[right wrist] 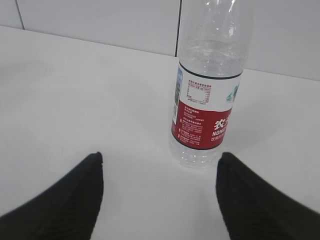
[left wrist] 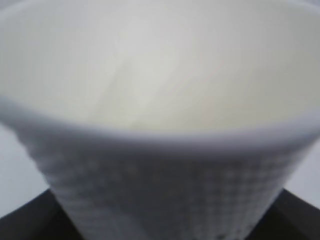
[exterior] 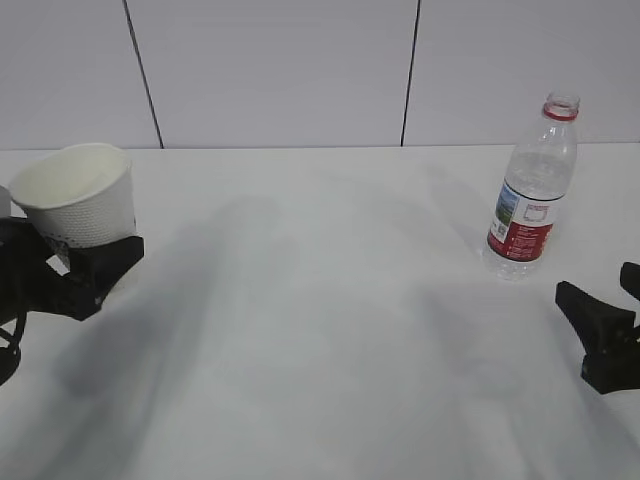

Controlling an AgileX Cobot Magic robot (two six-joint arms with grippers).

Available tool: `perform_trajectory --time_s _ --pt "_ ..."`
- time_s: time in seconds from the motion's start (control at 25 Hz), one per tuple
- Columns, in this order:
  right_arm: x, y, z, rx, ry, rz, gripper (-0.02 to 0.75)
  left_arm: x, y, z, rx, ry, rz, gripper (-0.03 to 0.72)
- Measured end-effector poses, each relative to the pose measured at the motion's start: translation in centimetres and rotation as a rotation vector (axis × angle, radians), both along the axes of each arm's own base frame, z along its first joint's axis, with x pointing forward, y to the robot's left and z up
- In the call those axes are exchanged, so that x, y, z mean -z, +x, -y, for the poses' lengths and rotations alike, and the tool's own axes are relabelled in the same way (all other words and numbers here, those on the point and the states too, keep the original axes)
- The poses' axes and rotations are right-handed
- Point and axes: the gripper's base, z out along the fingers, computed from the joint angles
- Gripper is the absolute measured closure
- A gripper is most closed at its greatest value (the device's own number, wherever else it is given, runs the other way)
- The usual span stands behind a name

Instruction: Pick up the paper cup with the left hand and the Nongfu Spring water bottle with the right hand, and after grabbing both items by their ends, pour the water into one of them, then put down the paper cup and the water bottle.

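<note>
Step in hand: grab phase, half done. Left end effector (exterior: 75,250) grasps the cup (exterior: 78,195) low on its wall, near the base; black fingers (exterior: 100,268) sit either side of the dimpled wall. Cup looks tilted slightly and seems clear of the table (exterior: 320,330), far to the left of the bottle. Left wrist view is filled by the blurred cup mouth; the inside looks empty, no water visible.

Bottle (exterior: 532,185) stands upright on the table, uncapped, red neck ring, red-and-white label toward the camera. Little or no water shows in it; hard to tell through clear plastic.

Right end effector (right wrist: 160,192) is released, holding nothing, jaws spread wide. In the right wrist view the bottle base sits just beyond and between the two fingers (right wrist: 75,200), not touching either. In the exterior view it hangs low, near the bottle's right front side.

Next move, as I judge it: right arm advances toward the bottle until the fingers straddle its lower body, then clenches without knocking it over. Light, tall bottle, so a centred approach matters. Pour comes after that.
</note>
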Motion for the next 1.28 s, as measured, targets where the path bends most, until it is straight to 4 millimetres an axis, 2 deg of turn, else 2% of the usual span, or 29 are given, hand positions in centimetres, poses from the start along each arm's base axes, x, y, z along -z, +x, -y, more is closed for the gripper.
perform_trajectory --time_s 0.12,0.36,1.04,1.28 --pt "0.0 0.0 0.0 0.0 0.0 0.0 0.205 -0.7 -0.8 -0.1 0.0 -0.001 0.017 0.101" --pt "0.0 0.0 0.0 0.0 -0.001 0.0 0.206 -0.7 -1.9 -0.2 0.0 0.0 0.005 0.101" --pt "0.0 0.1 0.0 0.003 0.013 0.001 0.202 -0.7 -2.0 -0.2 -0.004 -0.029 -0.003 0.101" --pt "-0.2 0.3 0.0 0.004 0.015 0.009 0.149 -0.3 -2.1 -0.2 0.001 0.01 -0.036 0.101"
